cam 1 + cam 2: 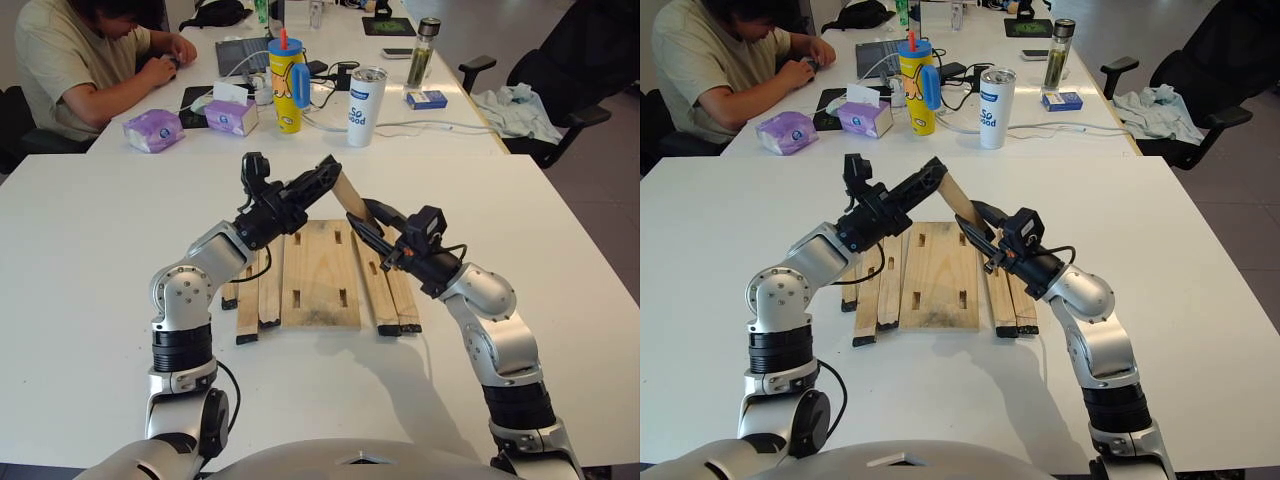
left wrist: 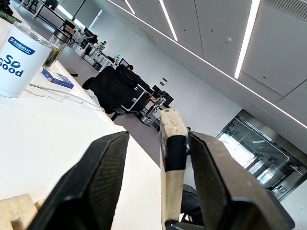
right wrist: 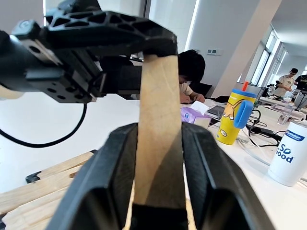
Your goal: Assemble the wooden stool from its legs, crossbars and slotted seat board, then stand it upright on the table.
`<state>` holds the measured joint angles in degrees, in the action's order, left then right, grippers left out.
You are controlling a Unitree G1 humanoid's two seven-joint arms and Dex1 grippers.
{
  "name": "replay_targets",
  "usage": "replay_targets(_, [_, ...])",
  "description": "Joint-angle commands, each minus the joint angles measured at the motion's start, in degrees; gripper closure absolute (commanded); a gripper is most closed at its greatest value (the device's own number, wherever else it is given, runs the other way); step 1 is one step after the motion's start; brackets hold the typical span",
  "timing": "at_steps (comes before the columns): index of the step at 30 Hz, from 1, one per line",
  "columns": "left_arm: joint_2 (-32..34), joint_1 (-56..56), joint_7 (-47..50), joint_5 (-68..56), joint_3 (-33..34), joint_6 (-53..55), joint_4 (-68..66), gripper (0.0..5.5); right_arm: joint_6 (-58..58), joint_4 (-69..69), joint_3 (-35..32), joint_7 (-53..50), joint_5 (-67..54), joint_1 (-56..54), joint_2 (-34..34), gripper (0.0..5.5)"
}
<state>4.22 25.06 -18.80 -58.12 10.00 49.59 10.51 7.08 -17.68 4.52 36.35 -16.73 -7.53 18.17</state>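
Clamping crossbar [image 3: 158,124] between right fingers [image 3: 108,179] | top rests inside parted left fingers [image 2: 96,182]

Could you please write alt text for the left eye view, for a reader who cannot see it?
Two robot arms meet over a white table: the right pincer grips a tilted wooden crossbar whose upper end sits inside the left pincer. Below lies the slotted seat board, flat, with more wooden pieces along both sides.

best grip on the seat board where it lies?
Seat board: probably by its near edge, from the robot's side. It lies flat with legs close along both long sides; the near end is free.
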Motion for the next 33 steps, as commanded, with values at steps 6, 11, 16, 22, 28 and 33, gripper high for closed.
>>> replay_targets(6, [0.6, 1.1, 0.7, -0.7, -0.2, 0.0, 0.7, 4.8, 0.4, -1.1, 0.1, 0.4, -1.0, -0.1, 0.5, 4.18])
replay_targets(11, [0.3, 0.2, 1.8, 1.1, 0.6, -2.6, 0.6, 5.0, 2.1, -1.1, 0.0, 0.5, -1.9, -0.2, 0.7, 3.82])
replay_targets(16, [-2.7, -1.8, 6.9, 2.7, 2.7, -8.3, 3.0, 5.07, 4.2, 0.6, 0.2, -0.8, 0.2, 0.4, 2.3, 3.29])
replay_targets(22, [-4.4, -13.9, 19.5, 13.0, 4.6, -15.5, 12.9, 5.07, 9.9, 5.5, -5.1, -6.4, -1.5, -0.3, 1.3, 3.29])
replay_targets(28, [-7.2, -22.5, 25.6, 20.1, 3.2, -19.2, 15.3, 5.07, 12.1, 6.1, -8.8, -10.7, -3.3, -0.4, -0.6, 3.29])
replay_targets(33, [-8.9, -22.0, 26.4, 23.6, 1.0, -21.5, 12.1, 5.07, 12.2, 6.4, -7.9, -11.0, -2.7, -0.8, -1.0, 3.29])
